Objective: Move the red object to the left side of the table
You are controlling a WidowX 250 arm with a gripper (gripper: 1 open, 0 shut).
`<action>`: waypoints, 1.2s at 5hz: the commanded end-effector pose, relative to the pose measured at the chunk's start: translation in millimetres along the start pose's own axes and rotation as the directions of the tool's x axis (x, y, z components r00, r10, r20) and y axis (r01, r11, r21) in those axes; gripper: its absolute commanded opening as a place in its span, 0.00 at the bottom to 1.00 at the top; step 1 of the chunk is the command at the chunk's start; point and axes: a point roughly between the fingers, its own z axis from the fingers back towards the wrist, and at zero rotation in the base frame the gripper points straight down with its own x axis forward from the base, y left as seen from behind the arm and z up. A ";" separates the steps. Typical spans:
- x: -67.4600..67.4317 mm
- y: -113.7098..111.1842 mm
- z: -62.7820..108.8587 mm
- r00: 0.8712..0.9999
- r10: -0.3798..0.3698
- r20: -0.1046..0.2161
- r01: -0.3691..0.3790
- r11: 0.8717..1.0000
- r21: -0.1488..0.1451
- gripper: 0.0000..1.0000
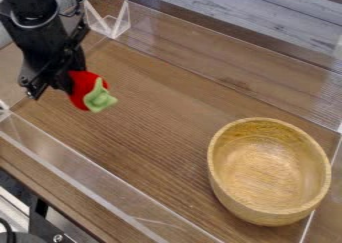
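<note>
The red object (87, 88), a small matte strawberry-like toy with a light green cap pointing down and to the right, hangs just over the left part of the brown wood-grain table (174, 117). My black gripper (67, 79) comes down from the upper left and is shut on the toy's red body. Whether the toy touches the tabletop cannot be told.
A round light-wood bowl (269, 169) stands at the right front. Low clear acrylic walls (80, 182) edge the table along the front and left. A clear bracket (118, 22) stands at the back left.
</note>
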 end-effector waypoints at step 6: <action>34.5 -13.2 -45.9 0.996 0.057 0.062 -0.055 0.998 -0.029 0.00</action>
